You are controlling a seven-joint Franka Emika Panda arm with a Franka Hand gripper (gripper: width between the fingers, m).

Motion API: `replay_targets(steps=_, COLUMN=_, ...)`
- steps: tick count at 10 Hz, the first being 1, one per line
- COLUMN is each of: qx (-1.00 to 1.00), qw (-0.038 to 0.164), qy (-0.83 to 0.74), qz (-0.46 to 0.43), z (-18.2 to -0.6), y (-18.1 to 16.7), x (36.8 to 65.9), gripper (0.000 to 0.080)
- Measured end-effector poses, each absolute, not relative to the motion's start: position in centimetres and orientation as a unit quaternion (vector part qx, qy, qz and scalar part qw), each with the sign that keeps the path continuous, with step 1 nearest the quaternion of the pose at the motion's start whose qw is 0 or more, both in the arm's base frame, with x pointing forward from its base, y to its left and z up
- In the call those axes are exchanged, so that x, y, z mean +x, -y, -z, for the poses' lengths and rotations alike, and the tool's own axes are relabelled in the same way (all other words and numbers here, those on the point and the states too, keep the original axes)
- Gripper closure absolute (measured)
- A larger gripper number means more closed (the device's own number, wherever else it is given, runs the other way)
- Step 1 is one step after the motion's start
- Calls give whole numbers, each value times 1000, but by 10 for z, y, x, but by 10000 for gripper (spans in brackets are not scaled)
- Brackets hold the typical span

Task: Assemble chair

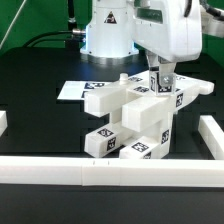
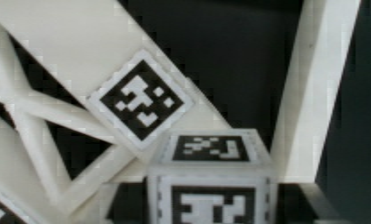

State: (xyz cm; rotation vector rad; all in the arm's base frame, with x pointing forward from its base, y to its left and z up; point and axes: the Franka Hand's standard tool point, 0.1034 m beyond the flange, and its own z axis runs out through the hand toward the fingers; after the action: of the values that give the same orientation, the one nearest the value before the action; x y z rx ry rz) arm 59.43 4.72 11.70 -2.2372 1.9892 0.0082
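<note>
Exterior view, end effector pinching small white cube on chair (from above)

Your chunky white plastic chair is dotted with square black-and-white tags, set off against the matte black table, the long low white plastic rails and the flat white marker board printed with black tag squares. The smooth white robot arm matches the parts, and in the wrist view you see the white X-braced frame with a blocky black-and-white tag and a small white cube tagged in the same pattern on two faces.
</note>
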Motion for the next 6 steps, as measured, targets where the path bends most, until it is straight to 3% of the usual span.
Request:
replay_targets(steps=1, qx=-738, qw=73, qy=-671, qz=-4, z=-116, y=-48, x=594, gripper=458)
replay_targets(steps=2, qx=-754, qw=70, qy=-653, qz=-5, z=-116, y=-48, x=593, gripper=458)
replay_targets(steps=3, qx=-765, qw=70, qy=-640, qz=-8, z=-117, y=-50, x=595, gripper=262)
replay_targets(steps=4, qx=-764, qw=71, qy=-641, qz=-8, z=-116, y=-50, x=595, gripper=174)
replay_targets(steps=6, qx=-817, qw=71, qy=-573, qz=-2, z=-116, y=-50, x=595, gripper=155)
